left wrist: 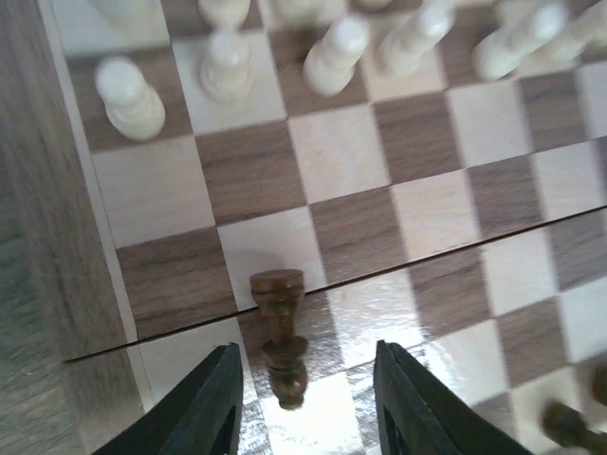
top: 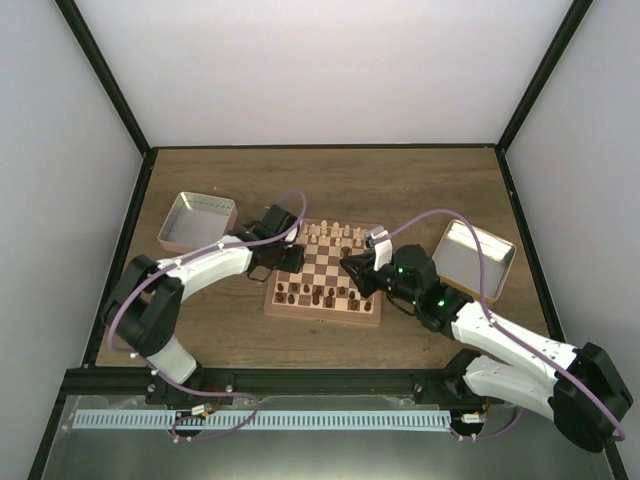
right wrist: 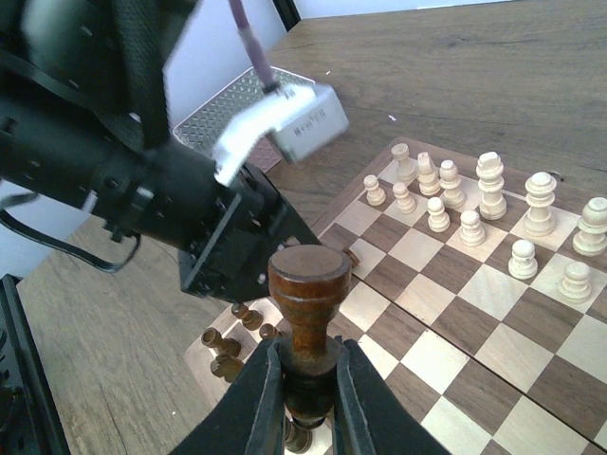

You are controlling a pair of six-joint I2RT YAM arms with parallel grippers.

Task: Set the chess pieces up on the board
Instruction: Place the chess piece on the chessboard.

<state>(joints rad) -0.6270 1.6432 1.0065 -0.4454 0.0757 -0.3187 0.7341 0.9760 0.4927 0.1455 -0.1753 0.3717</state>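
Observation:
The board lies mid-table, with cream chess pieces on its far rows and dark ones on its near rows. My left gripper is over the board's left edge. In the left wrist view it is open, and a dark piece lies tipped over on the squares between its fingers, untouched. My right gripper is over the board's right half. In the right wrist view it is shut on a dark brown piece, held above the board with its flat round end up.
A shallow metal tray stands left of the board and another stands to its right. The left arm's black wrist sits close in front of my right gripper. Several dark pieces stand near the board's corner below it.

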